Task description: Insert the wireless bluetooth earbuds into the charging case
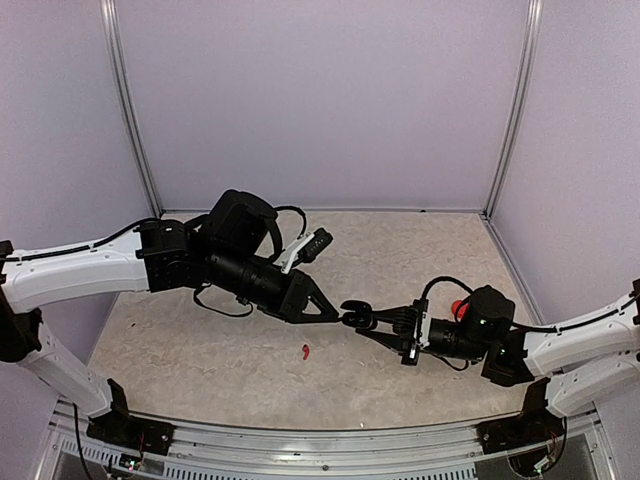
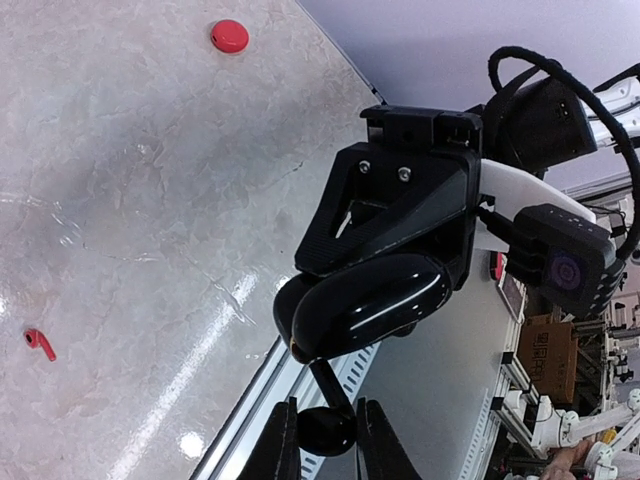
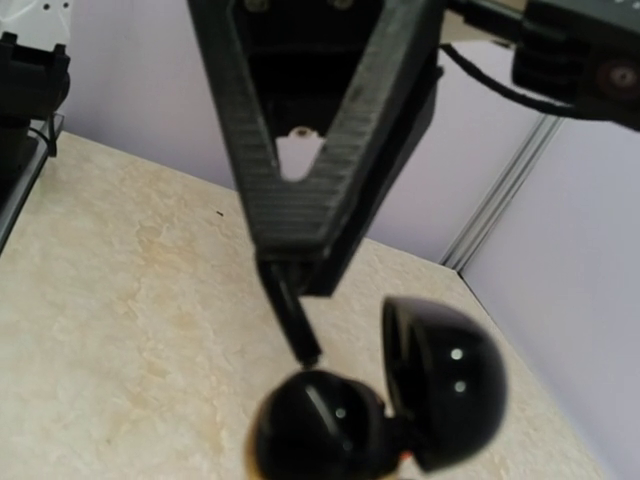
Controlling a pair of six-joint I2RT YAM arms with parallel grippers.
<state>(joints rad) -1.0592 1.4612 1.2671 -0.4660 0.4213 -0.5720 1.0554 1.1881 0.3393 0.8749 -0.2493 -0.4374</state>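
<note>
My left gripper [image 1: 337,316] is shut on a black earbud [image 2: 327,428] by its bulb, with the stem pointing at the black charging case [image 2: 372,303]. My right gripper [image 1: 360,320] is shut on that case and holds it above the table's middle. In the right wrist view the case is open, with its lid [image 3: 447,392] up beside its base [image 3: 315,425]. The earbud's stem [image 3: 297,328] ends right at the base's rim. A red earbud [image 1: 303,351] lies on the table near the front, also in the left wrist view [image 2: 38,343]. No white earbud shows.
A small red case [image 1: 458,305] lies on the table beside the right arm, also in the left wrist view [image 2: 229,35]. The marbled tabletop [image 1: 200,330] is walled by pale panels at the back and sides. A metal rail [image 1: 320,440] runs along the near edge.
</note>
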